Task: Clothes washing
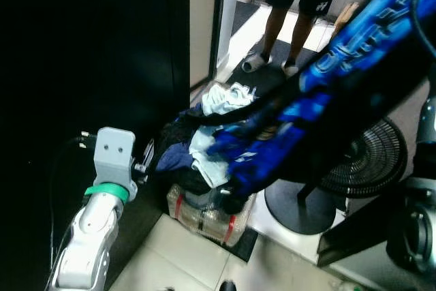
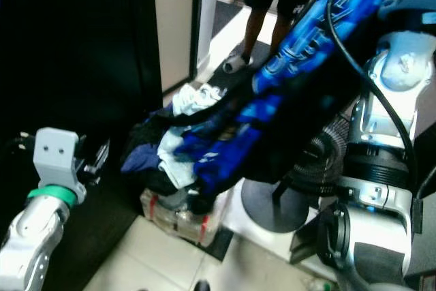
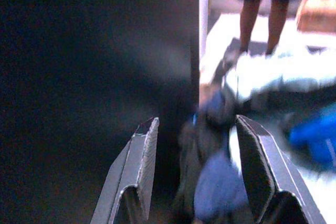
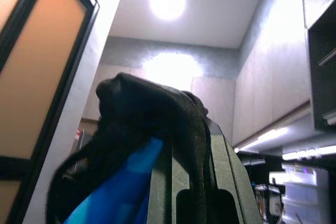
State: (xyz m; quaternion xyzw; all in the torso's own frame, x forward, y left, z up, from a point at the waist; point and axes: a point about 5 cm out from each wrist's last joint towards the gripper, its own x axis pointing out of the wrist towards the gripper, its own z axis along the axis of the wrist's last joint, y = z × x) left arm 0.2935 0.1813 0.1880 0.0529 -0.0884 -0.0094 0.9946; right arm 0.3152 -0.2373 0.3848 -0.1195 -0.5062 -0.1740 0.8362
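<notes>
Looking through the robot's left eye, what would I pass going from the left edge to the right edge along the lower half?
Silver left arm with a green ring and its claw → clear plastic basket heaped with clothes → blue and black garment hanging down → black floor fan with round base.

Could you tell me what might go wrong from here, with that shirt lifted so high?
1. The blue and black shirt trails from the raised right gripper down to the clothes pile, so lifting further could drag other clothes out of the basket.
2. The shirt hangs close to the floor fan and might snag it.
3. A person stands in the doorway beyond the pile; a swing could come close.
</notes>
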